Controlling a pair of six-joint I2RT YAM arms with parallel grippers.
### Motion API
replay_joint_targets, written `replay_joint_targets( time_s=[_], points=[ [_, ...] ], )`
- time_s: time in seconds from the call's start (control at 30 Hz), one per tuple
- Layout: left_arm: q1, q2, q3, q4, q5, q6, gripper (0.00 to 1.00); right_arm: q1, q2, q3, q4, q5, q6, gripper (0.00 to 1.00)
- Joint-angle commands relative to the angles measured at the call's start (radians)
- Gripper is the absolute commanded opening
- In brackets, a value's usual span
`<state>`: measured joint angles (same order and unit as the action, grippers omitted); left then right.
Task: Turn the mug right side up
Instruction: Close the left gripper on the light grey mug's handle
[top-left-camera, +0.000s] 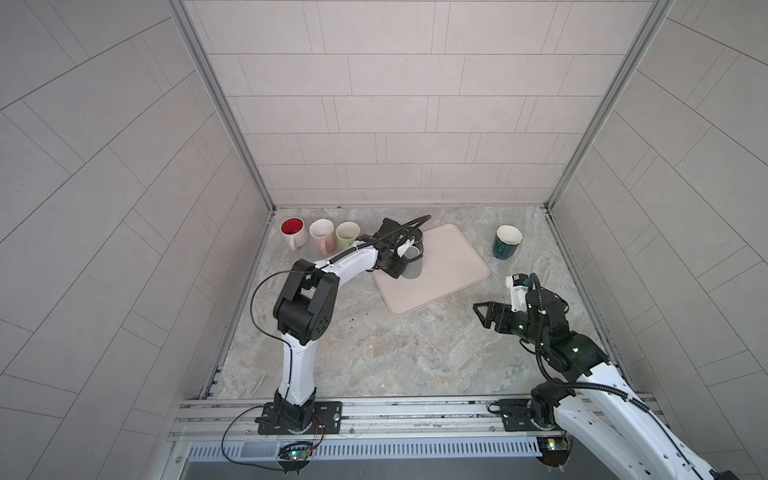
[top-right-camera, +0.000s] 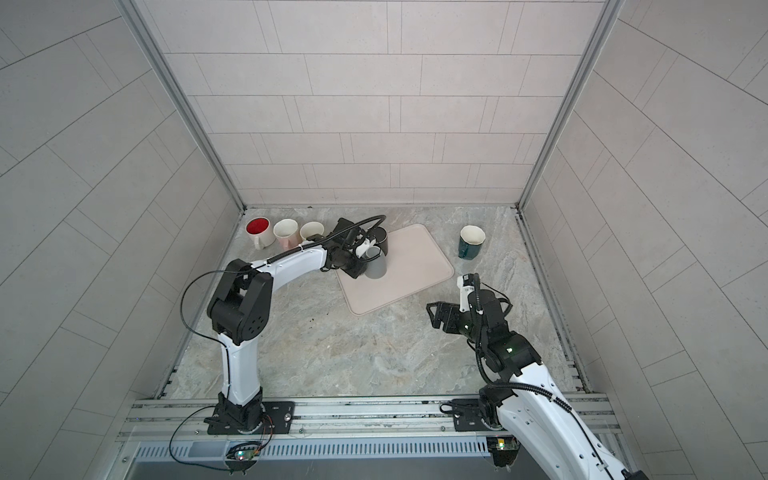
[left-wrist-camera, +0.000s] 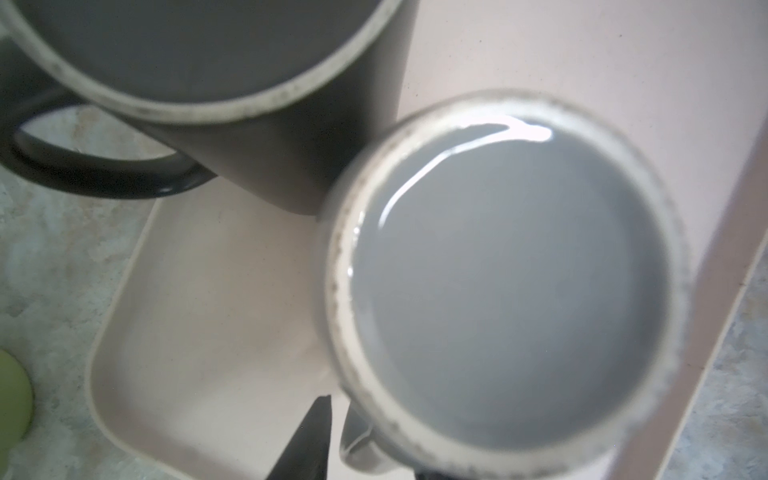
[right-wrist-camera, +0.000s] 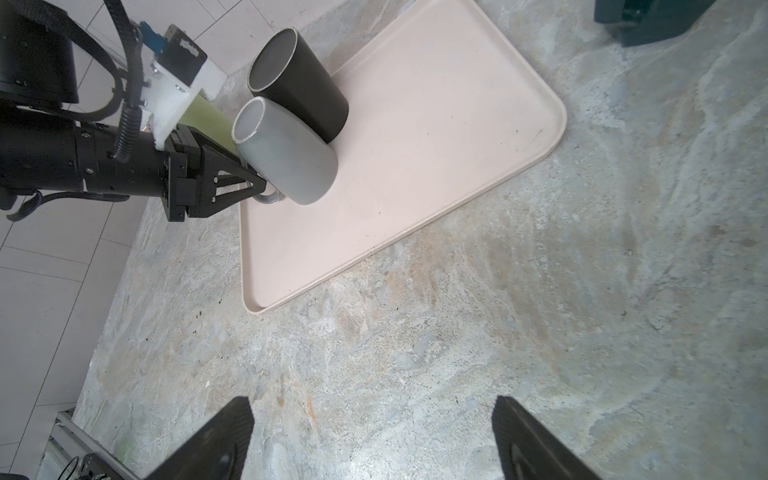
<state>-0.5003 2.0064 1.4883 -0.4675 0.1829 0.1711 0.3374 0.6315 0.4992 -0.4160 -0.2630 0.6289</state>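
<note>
A grey mug (top-left-camera: 413, 268) (top-right-camera: 377, 268) stands upside down on the pink tray (top-left-camera: 449, 266), its ringed base (left-wrist-camera: 511, 282) facing up. Its handle (left-wrist-camera: 361, 453) points toward my left arm. My left gripper (top-left-camera: 397, 271) (right-wrist-camera: 259, 192) reaches in low at that handle, jaws narrow on either side of it. One fingertip (left-wrist-camera: 322, 415) shows beside the handle with a thin sliver of tray between them. The other finger is mostly hidden under the mug. My right gripper (top-left-camera: 479, 316) (right-wrist-camera: 372, 415) hovers open over bare counter, holding nothing.
A black mug (top-right-camera: 382, 241) (right-wrist-camera: 307, 91) stands upside down on the tray, touching the grey one. Upright mugs line the back left: red-inside (top-left-camera: 293, 230), pink (top-left-camera: 322, 235), green (top-left-camera: 347, 235). A dark teal mug (top-left-camera: 507, 241) stands at the back right.
</note>
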Motion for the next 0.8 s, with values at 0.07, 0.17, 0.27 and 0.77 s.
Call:
replay_joint_targets(
  time_s=[0.07, 0.17, 0.27, 0.77],
  points=[
    [-0.001, -0.003, 0.056, -0.034, 0.007, 0.004, 0.31, -0.004, -0.003, 0.004, 0.005, 0.014, 0.000, 0.92],
    [-0.001, 0.002, 0.063, -0.036, 0.011, 0.002, 0.25, -0.005, -0.006, 0.002, 0.003, 0.016, -0.001, 0.92],
    [-0.001, 0.008, 0.065, -0.034, 0.013, -0.004, 0.25, -0.004, -0.007, 0.001, 0.002, 0.016, -0.003, 0.92],
    [-0.002, 0.048, 0.093, -0.040, 0.016, -0.015, 0.22, -0.004, -0.012, 0.002, 0.002, 0.013, 0.002, 0.92]
  ],
)
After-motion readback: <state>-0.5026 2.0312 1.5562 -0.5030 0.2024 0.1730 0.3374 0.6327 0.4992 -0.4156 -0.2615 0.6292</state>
